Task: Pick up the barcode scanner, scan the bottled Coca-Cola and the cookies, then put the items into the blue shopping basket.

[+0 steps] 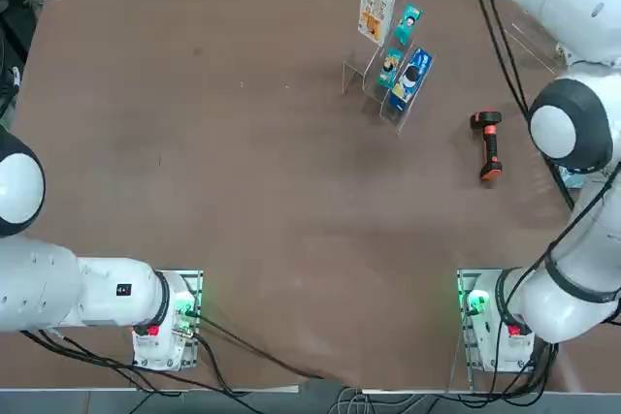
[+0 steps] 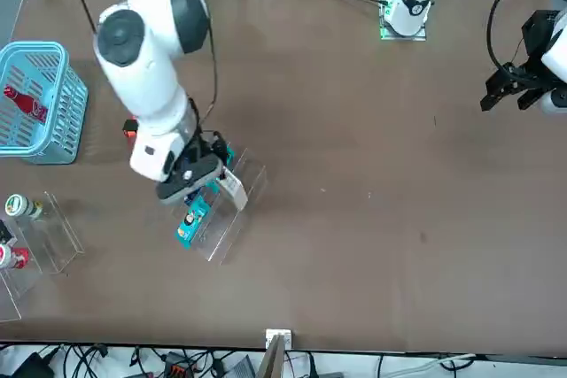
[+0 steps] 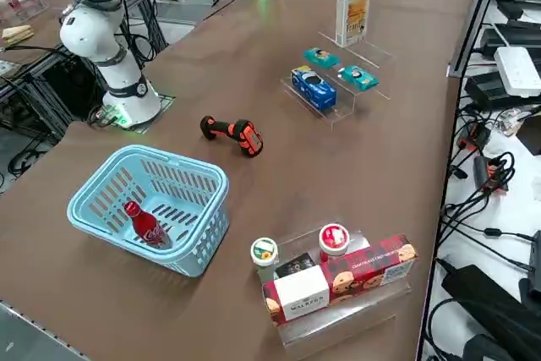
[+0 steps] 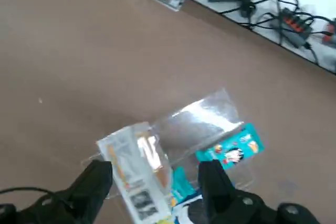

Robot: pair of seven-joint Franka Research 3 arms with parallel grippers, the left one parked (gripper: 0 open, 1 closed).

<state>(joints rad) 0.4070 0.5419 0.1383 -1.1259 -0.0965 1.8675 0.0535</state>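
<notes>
From above, the barcode scanner point(image 1: 488, 145) is seen lying on the desk point(image 1: 243, 191), apart from the clear stand where the cookies point(image 1: 375, 9) are kept upright.

From the front, the right gripper point(image 2: 200, 185) is seen held high over that stand, and the blue shopping basket point(image 2: 60, 121) is seen nearby.

From the right side, the bottled Coca-Cola point(image 3: 146, 226) is seen already lying inside the basket, so that item is judged done.

In the wrist view, the jaws are spread wide either side of the cookies, nothing pinched; grasping and basketing are judged left.
</notes>
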